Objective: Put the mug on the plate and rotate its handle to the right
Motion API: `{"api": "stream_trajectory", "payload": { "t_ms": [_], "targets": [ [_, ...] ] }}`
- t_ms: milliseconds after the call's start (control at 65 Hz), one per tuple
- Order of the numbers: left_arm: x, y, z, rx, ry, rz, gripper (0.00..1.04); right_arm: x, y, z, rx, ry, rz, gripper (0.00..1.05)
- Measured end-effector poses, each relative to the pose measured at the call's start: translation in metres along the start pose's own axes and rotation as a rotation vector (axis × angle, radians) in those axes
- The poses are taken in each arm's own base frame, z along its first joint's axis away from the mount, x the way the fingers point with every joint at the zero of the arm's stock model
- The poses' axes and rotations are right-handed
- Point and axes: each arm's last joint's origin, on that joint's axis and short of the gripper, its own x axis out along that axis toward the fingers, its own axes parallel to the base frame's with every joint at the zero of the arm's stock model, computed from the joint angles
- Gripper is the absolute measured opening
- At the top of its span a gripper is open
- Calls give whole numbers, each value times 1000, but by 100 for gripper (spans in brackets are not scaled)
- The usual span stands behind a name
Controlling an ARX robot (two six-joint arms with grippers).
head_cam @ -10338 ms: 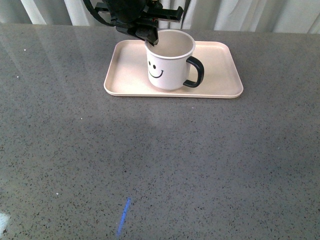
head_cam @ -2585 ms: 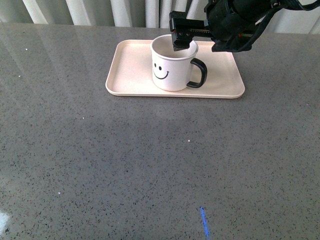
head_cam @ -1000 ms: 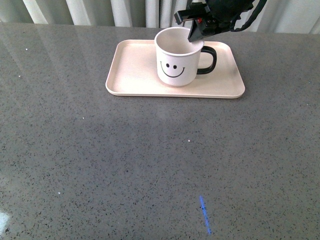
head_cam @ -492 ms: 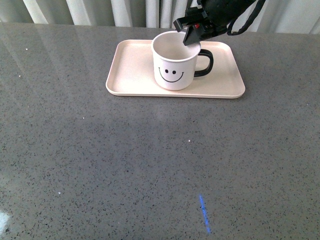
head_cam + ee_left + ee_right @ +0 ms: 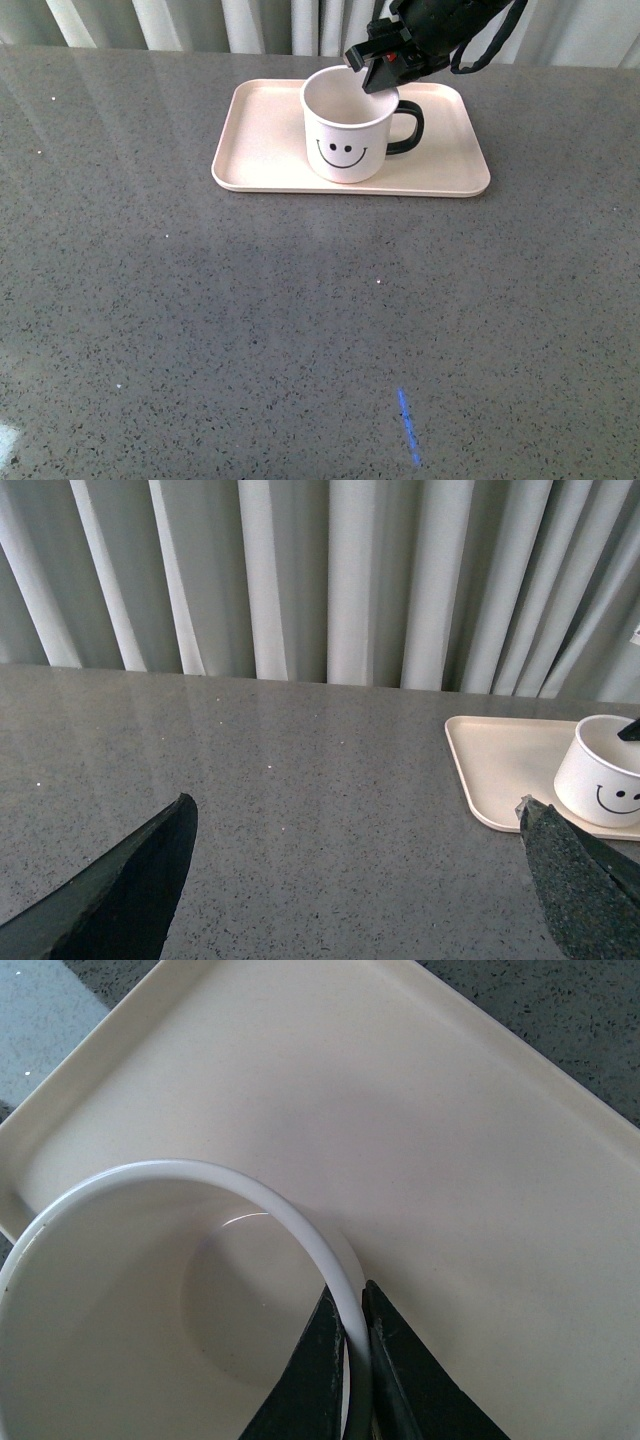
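- Mug (image 5: pixel 345 135) is seen standing upright on the plate (image 5: pixel 262 130), roughly mid-plate and a touch toward the right half, with the smiley face (image 5: pixel 342 153) turned toward the front camera.
- Handle (image 5: pixel 408 128) is pointed to the robot's right, out over bare plate surface and well inside the plate's raised edge.
- Right gripper (image 5: pixel 376 76) is clamped on the mug's rim (image 5: pixel 200 1167), at the far-right part just above where the handle joins (one finger is dipped inside the mug, the other is kept outside against the wall).
- In the right wrist view the white rim is pinched between the two dark fingers (image 5: pixel 318 1360), and pale plate surface is seen beyond it.
- Left gripper (image 5: pixel 352 802) is held spread wide with nothing between its tips, well off to the left of the plate, above the grey speckled table (image 5: pixel 300 320).
- From the left wrist view, the mug and one end of the plate are caught at the picture's edge, with pale curtains (image 5: pixel 300 570) hung behind the table.
- A short blue streak (image 5: pixel 408 442) is seen on the near part of the table.
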Motion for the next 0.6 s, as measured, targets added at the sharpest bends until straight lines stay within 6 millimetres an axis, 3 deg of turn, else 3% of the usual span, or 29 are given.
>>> {"api": "stream_trajectory", "payload": {
  "t_ms": [431,600],
  "targets": [
    [0,0,0,0,0,0,96,1,1,0,-14,-3,-7,2],
    [0,0,0,0,0,0,96,2,1,1,-29,-3,-14,30]
  ]
}}
